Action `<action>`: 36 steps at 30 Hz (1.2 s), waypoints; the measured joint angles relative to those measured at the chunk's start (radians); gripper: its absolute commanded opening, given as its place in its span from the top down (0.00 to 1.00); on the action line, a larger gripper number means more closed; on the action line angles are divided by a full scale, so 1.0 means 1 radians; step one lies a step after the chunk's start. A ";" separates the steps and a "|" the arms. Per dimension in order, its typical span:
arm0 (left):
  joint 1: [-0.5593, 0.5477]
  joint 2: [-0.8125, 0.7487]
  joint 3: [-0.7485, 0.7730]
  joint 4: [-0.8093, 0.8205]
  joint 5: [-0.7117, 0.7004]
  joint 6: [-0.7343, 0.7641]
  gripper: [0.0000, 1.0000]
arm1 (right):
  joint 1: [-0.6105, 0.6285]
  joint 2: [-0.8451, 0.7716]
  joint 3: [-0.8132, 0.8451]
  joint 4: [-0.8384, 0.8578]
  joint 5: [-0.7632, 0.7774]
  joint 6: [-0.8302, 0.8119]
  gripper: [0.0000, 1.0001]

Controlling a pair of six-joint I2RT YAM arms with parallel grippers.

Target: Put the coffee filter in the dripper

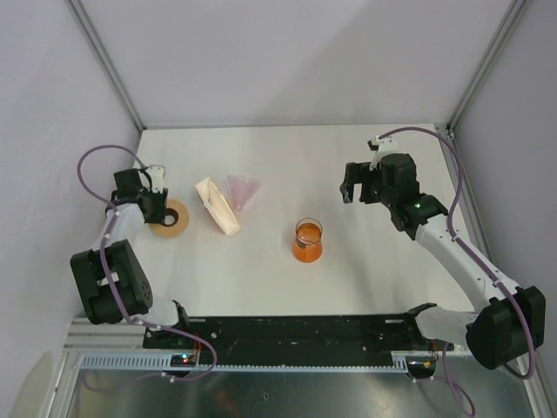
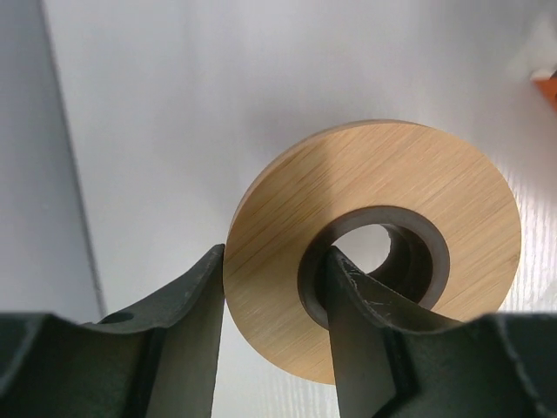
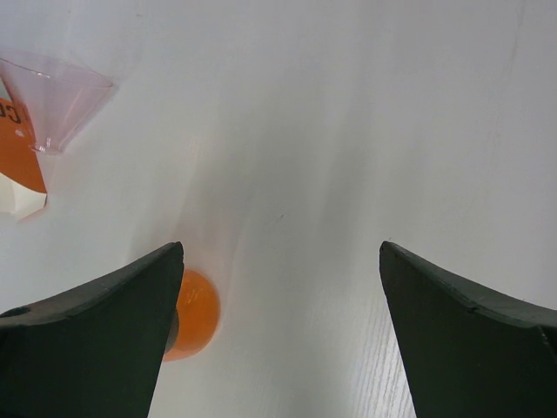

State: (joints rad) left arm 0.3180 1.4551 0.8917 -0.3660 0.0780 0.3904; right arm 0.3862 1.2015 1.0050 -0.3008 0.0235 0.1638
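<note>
At left wrist: left claw [image 2: 277, 257] pinching wooden ring [image 2: 392, 174] | overhead: unclear

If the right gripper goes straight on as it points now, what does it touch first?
Most likely the bare table: nothing else lies ahead of the right gripper. The orange cup sits off to its side.

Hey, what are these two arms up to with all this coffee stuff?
The left gripper is pinching a wooden ring, one finger on its outer edge and one in its hole. The right gripper hangs open over bare table, holding nothing. The pink dripper lies empty beside a cream stack of filters, with an orange-tinted cup nearer the arms. No filter is in the dripper yet.
</note>
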 measured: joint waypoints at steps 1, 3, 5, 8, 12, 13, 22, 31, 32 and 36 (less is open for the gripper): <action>0.000 -0.011 0.015 -0.002 0.000 0.000 1.00 | 0.003 -0.009 0.000 -0.003 0.000 -0.002 0.01; 0.000 -0.023 0.040 -0.005 0.003 -0.002 1.00 | 0.008 -0.020 0.000 -0.008 0.000 -0.005 0.01; 0.000 -0.035 0.062 -0.018 0.008 -0.007 1.00 | 0.011 -0.027 0.000 -0.016 0.000 -0.009 0.01; -0.007 -0.060 0.090 -0.054 0.016 -0.022 1.00 | 0.016 -0.033 0.000 -0.030 -0.001 -0.013 0.01; -0.052 -0.105 0.139 -0.097 0.019 -0.043 1.00 | 0.020 -0.047 0.000 -0.044 -0.003 -0.020 0.01; -0.076 -0.119 0.154 -0.106 0.019 -0.051 1.00 | 0.020 -0.057 0.000 -0.048 -0.008 -0.023 0.00; -0.416 -0.191 0.314 -0.223 0.029 -0.077 1.00 | 0.025 -0.160 0.000 -0.083 -0.085 -0.021 0.01; -0.925 -0.035 0.515 -0.311 0.040 -0.077 1.00 | 0.032 -0.171 0.003 -0.160 -0.106 -0.002 0.01; -0.963 -0.002 0.533 -0.320 0.050 -0.077 1.00 | 0.032 -0.171 0.003 -0.169 -0.101 0.000 0.01; -1.070 0.130 0.603 -0.355 0.066 -0.076 1.00 | 0.032 -0.173 0.003 -0.209 -0.075 0.001 0.01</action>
State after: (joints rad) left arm -0.7521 1.5856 1.4952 -0.7208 0.1444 0.3145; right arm 0.4179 1.0286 1.0084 -0.5095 -0.0517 0.1650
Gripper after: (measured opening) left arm 0.482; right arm 0.993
